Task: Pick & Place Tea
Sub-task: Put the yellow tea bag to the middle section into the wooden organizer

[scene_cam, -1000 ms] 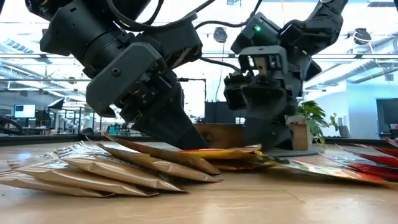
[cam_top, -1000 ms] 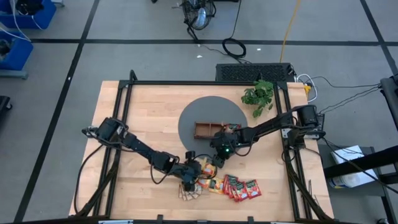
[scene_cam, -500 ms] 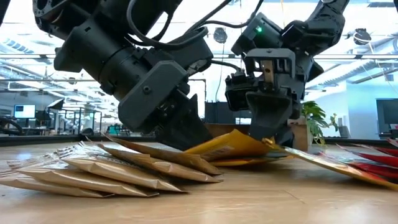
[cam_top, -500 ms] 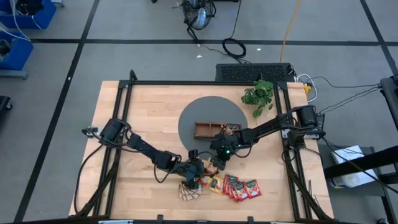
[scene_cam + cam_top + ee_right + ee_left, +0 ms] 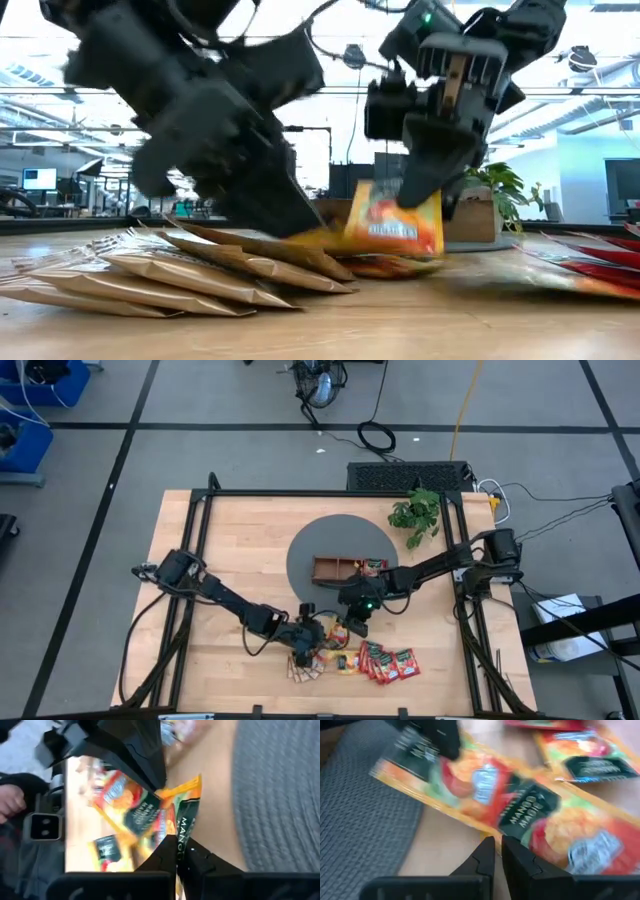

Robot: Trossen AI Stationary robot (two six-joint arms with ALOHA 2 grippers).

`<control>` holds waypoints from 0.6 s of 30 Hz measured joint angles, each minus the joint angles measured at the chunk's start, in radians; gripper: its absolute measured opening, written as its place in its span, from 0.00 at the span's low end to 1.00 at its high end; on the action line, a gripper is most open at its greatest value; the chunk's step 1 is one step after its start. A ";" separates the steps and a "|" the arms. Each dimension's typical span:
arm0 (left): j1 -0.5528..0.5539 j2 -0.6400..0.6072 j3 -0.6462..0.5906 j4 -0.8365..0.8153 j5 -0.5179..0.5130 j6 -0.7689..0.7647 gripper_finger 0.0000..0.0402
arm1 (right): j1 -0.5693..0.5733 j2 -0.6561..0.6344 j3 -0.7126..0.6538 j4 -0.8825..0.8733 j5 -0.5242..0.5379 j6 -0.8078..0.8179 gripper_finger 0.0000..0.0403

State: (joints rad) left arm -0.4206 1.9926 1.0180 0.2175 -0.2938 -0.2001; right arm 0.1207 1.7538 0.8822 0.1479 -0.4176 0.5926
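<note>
Tea sachets lie in a row near the table's front edge: green-and-tan ones (image 5: 305,671), orange ones (image 5: 340,657) and red ones (image 5: 390,664). My right gripper (image 5: 353,624) is shut on one orange sachet (image 5: 395,222), which hangs in front of the wooden tray (image 5: 345,569). My left gripper (image 5: 322,637) is shut, with its tips (image 5: 497,845) low at the edge of another orange sachet (image 5: 570,830) flat on the table. The tray stands on a round grey mat (image 5: 320,540). My right gripper pinches the orange sachet by its upper end (image 5: 182,832) between its two fingers, coming slanting down from the table's far right. The sachet hangs upright below the fingers (image 5: 425,170), with its lower edge (image 5: 395,250) close above the sachets on the table. My left gripper has its shut fingertips at the near edge (image 5: 486,836) of the flat orange sachet; I cannot tell whether they touch it.
A green leafy plant (image 5: 417,512) stands at the back right, beside the mat. Both arms cross low over the front middle of the table, their grippers close together. Bare wood lies to the left (image 5: 210,530) and far right (image 5: 440,630).
My right gripper has shut on the orange sachet, rolled and gone up. The sachet, which lay flat on the pile, first rose at one end and now hangs upright under the fingers.
</note>
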 joint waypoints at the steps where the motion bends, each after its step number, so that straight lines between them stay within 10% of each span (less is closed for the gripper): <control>1: -0.009 -0.012 -0.001 -0.001 -0.012 0.009 0.09 | 0.003 -0.015 0.000 -0.002 0.004 -0.012 0.00; 11: -0.070 -0.058 0.001 -0.015 -0.105 0.085 0.09 | -0.007 -0.211 0.031 -0.175 0.083 -0.139 0.00; 18: -0.072 -0.058 0.001 -0.030 -0.108 0.087 0.09 | -0.063 -0.292 0.258 -0.663 0.462 -0.407 0.00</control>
State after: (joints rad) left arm -0.4931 1.9350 1.0191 0.1872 -0.4023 -0.1127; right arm 0.0581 1.4620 1.1404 -0.5146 0.0442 0.1852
